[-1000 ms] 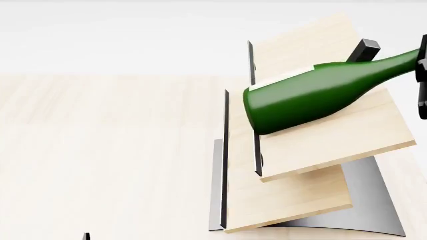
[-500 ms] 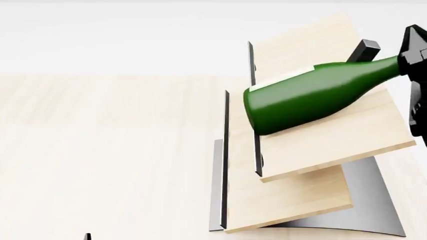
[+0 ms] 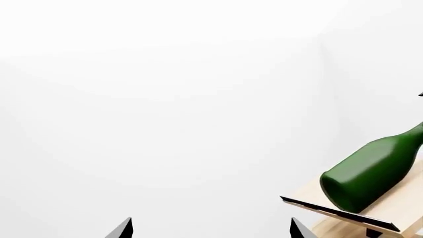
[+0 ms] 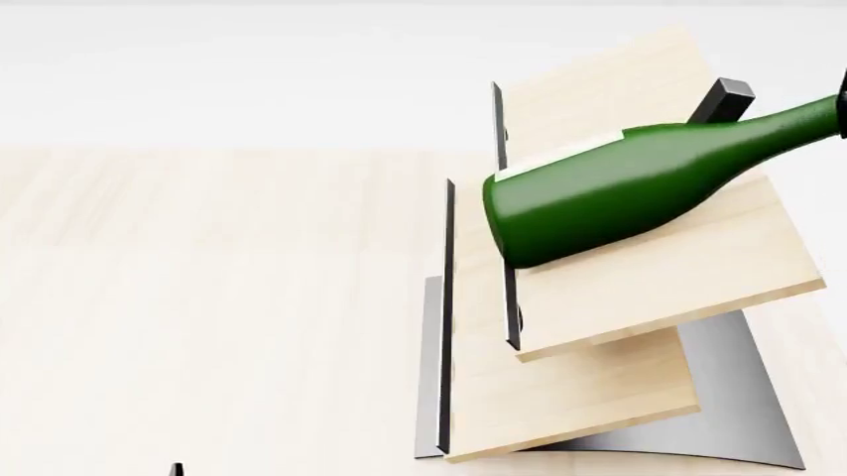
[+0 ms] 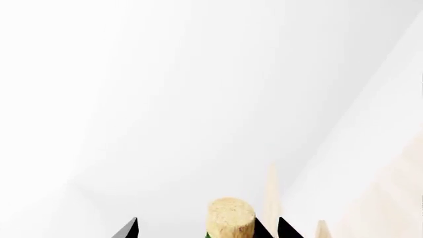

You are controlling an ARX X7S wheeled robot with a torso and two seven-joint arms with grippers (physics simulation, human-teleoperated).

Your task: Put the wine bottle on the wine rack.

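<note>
Right gripper (image 5: 208,230) fingers spread either side of the tan cork, not pinching, left gripper (image 3: 210,230) fingers spread on nothing, wine bottle (image 4: 622,193) lying on the wine rack (image 4: 662,283) upper panel — base against the dark strip, pale desk (image 4: 198,297) beneath, cork seen only from the right wrist.

wine bottle (image 4: 622,198) neck beyond frame edge

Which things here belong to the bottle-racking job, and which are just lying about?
Job:
bottle, lying on the rack
rack, tilted wood tiers on a grey base
right end effector, fingertips either side of the cork

Lying about:
table, only the surface under the rack
left end effector, idle, off to the side
</note>
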